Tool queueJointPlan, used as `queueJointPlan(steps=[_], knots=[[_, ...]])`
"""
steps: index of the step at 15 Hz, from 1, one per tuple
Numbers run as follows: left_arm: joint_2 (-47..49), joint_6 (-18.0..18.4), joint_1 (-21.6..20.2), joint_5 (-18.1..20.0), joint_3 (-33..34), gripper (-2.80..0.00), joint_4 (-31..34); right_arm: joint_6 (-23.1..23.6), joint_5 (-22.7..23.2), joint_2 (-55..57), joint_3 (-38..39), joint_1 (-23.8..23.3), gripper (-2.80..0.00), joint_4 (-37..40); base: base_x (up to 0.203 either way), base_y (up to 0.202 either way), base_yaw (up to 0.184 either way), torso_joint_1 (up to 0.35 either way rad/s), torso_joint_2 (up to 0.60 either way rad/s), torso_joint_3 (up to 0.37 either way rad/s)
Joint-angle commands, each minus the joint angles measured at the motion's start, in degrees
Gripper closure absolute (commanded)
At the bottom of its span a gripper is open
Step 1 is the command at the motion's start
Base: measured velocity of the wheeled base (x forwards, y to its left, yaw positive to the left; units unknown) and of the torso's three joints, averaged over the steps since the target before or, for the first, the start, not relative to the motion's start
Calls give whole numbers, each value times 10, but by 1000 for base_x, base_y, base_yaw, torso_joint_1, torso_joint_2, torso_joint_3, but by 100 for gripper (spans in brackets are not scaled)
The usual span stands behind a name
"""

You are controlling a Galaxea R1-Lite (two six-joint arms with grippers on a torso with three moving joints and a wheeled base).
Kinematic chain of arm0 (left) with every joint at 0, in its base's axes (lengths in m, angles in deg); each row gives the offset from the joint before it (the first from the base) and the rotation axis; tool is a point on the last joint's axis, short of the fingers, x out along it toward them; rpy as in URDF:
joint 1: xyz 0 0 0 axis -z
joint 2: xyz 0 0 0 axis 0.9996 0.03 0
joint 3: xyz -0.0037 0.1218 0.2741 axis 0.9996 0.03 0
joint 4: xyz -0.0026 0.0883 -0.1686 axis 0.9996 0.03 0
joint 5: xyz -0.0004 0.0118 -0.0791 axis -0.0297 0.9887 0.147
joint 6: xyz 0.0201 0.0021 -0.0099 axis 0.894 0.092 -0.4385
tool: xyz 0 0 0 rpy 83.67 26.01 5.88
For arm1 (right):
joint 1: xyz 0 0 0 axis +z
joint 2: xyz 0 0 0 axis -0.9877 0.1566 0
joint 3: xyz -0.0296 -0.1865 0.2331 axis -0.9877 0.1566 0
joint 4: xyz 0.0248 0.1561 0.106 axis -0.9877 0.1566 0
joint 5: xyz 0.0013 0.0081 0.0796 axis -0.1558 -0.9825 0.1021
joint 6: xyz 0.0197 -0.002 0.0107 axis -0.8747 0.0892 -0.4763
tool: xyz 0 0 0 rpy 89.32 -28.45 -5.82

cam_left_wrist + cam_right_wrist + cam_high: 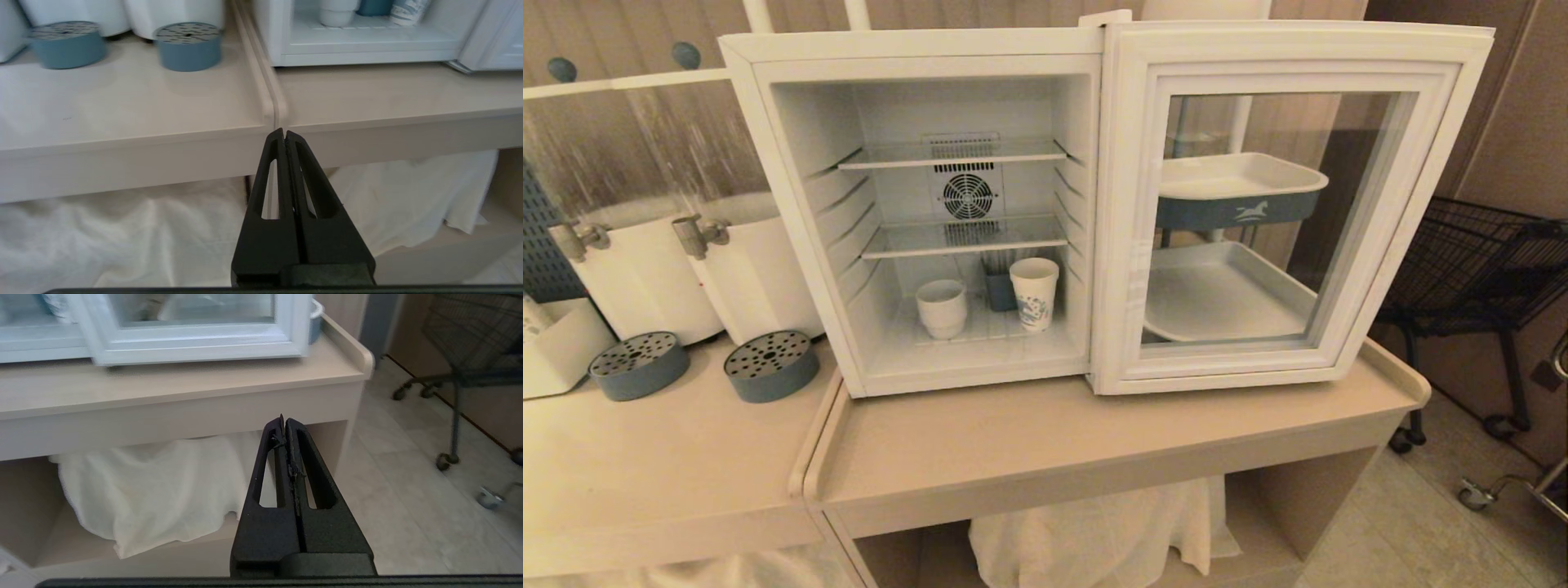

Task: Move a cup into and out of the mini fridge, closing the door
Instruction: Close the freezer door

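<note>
At the far left of the head view two white dispensers [686, 269] stand at the back of a beige counter [645, 457], each with a metal tap, and two round blue drip trays [771, 365] sit in front of them. Just beside it stands a second counter [1013, 441] with a raised rim, carrying the fridge [792, 204]. The fridge stands open, with two wire shelves and a fan [968, 196] in the back wall. The cup [942, 308] stands upright on the fridge floor, left of centre. A blue holder [1001, 290] sits behind it to the right, and a paper cup [1035, 292] with blue print stands near the cup, apart from it. The door [1290, 204] is swung wide to the right, its glass showing a tiered cart behind. A black wire trolley [1478, 261] stands on the floor at far right. White cloth [1094, 531] lies under the counter.

Neither arm shows in the head view. The left gripper [284, 132] hangs low before the seam between the two counters, fingers pressed together, holding nothing. The right gripper [284, 420] hangs before the right counter's front edge, below the door, likewise closed and empty.
</note>
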State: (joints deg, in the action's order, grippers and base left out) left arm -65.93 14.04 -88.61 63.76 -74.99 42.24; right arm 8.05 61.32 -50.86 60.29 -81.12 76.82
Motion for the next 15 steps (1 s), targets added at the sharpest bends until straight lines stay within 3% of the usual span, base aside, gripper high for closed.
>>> queueJointPlan(steps=[1, 3, 11, 15], knots=[[0, -1, 0, 0, 0, 0, 0, 0, 1, 0, 0, 0, 0, 1, 0, 0, 0, 0, 0, 0], [0, -1, 0, 0, 0, 0, 0, 0, 0, 0, 0, 0, 0, 1, 3, -13, 42, 2, 4, 1], [0, -1, 0, 0, 0, 0, 0, 0, 0, 0, 0, 0, 0, 1, 2, -18, 162, 1, 3, 1], [0, -1, 0, 0, 1, 0, 0, 1, 1, 0, -1, 0, 0, 2, 0, -146, 191, 5, 5, -1]])
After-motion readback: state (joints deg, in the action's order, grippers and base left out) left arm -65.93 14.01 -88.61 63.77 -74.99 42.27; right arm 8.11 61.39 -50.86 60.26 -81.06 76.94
